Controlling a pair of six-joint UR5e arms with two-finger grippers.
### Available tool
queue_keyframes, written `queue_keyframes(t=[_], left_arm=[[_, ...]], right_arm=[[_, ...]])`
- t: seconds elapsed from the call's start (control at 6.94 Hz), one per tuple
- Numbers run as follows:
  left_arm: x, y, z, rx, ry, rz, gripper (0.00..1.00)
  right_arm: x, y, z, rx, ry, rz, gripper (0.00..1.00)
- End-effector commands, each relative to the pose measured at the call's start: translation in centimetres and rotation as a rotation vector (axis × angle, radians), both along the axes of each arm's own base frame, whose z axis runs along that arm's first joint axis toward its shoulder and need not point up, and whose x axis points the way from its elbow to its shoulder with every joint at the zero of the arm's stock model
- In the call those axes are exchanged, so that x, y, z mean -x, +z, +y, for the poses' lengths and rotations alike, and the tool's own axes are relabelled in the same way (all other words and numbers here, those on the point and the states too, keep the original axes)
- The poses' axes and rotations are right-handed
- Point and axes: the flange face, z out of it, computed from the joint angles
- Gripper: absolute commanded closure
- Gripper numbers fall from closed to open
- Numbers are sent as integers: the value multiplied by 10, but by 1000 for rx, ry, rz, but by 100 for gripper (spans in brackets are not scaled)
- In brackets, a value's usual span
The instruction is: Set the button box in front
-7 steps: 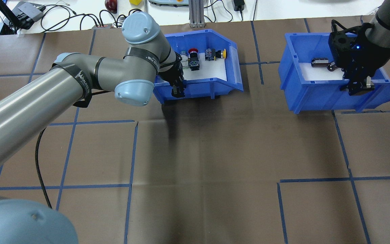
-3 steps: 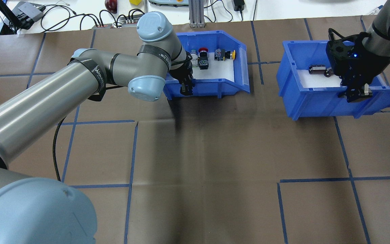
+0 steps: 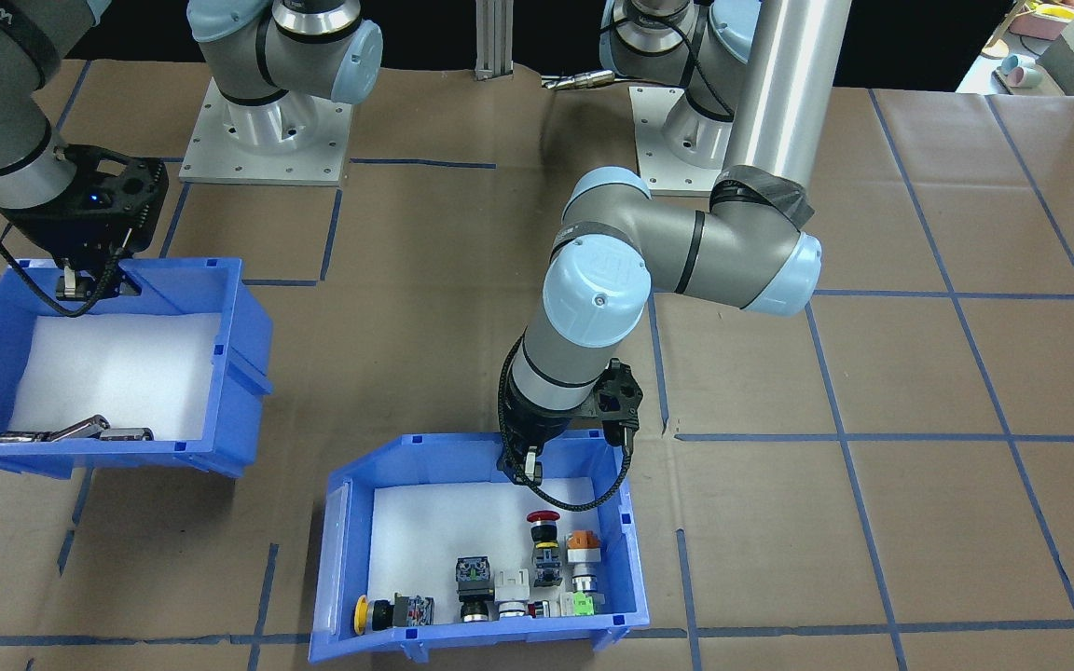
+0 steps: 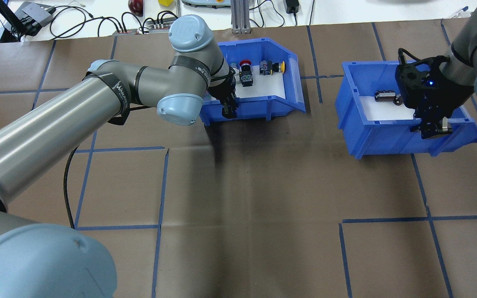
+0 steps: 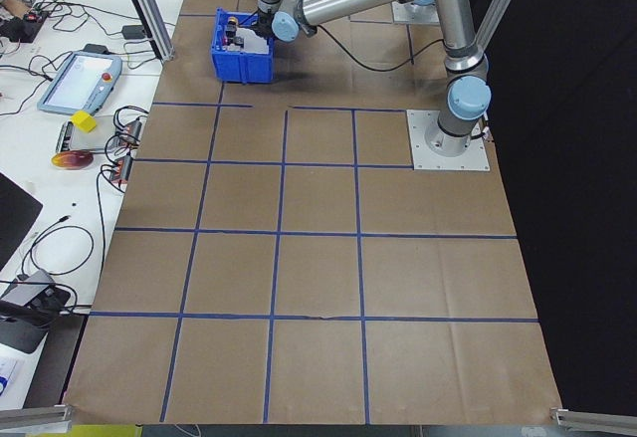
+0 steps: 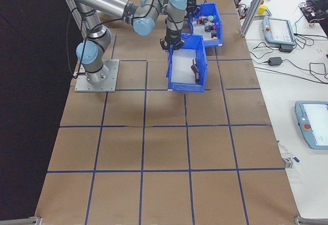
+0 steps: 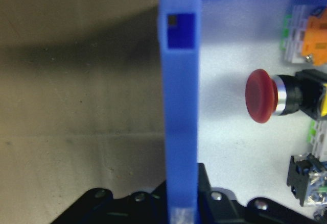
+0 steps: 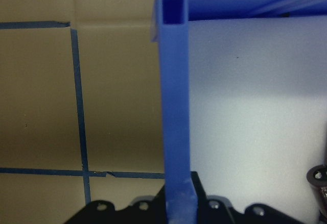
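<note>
**Blue bins, one in each gripper**

Blue plastic makes up both storage bins on the table, two in all, each open at the front, slope-sided and lined with white foam. The robot has two grey-and-pale-blue arms, one at each bin.

Nearest the robot's left, the left gripper (image 4: pixel 230 108) is clamped on the rear wall of the button box (image 4: pixel 282 104); its wrist camera shows the thin blue wall running straight between the black fingers (image 7: pixel 212 193). This box sits at the far side of the table from the robot, near the centre in the overhead view. Inside lie several small switches: a red mushroom button (image 3: pixel 543 516), an orange one (image 3: pixel 583 540), a yellow one (image 3: pixel 362 612), a green one (image 3: pixel 582 605) and a few black-bodied blocks.

On the robot's right, the right gripper (image 4: pixel 431 130) likewise pinches the rear wall of the second bin (image 4: pixel 367 132), which holds a few dark metal cylinders (image 3: pixel 71 431) on its foam.

The table (image 4: pixel 263 198) is covered in matt brown paper, creased and gridded with blue tape. Beyond its far edge stands a white bench (image 6: pixel 307 81) with cables and two tablet-like pendants.
</note>
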Motion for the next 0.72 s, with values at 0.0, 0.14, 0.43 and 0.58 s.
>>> queue_keyframes(t=[0.0,0.14,0.43,0.58], left_arm=[[2,-7,5,-15,-5,-3,89],[5,0,8,-2,-7,-2,60],[1,11,16,23,-1,-52,31],[-3,28,24,45,-9,-64,29]], right_arm=[[-2,-1,7,10,2,3,92],[-2,-1,7,10,2,3,92],[-2,-1,7,10,2,3,92],[-4,0,7,14,2,1,92]])
